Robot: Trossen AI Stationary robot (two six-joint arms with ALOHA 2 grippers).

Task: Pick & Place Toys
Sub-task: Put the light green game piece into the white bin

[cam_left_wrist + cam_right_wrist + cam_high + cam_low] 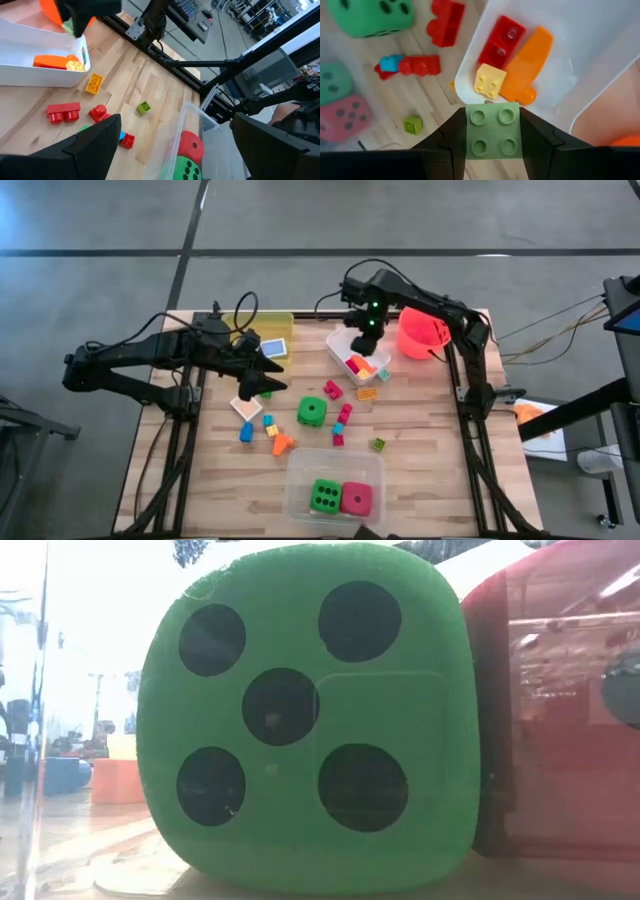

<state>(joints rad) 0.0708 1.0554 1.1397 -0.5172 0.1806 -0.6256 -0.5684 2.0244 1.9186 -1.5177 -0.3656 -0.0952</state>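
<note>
Right tool (492, 145) gripping green block (492, 132), wooden table (420, 430)

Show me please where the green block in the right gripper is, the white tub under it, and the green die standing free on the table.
green block (493, 131): right wrist view, its studded top face.
white tub (600, 65): right wrist view, bare inner wall.
green die (312, 412): high view, its top face.

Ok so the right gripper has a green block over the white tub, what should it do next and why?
Probably open and drop it. The right gripper is shut on the green block, hanging above the white tub, which already holds red, yellow and orange blocks. Lowering a little first might keep it from bouncing out.
</note>
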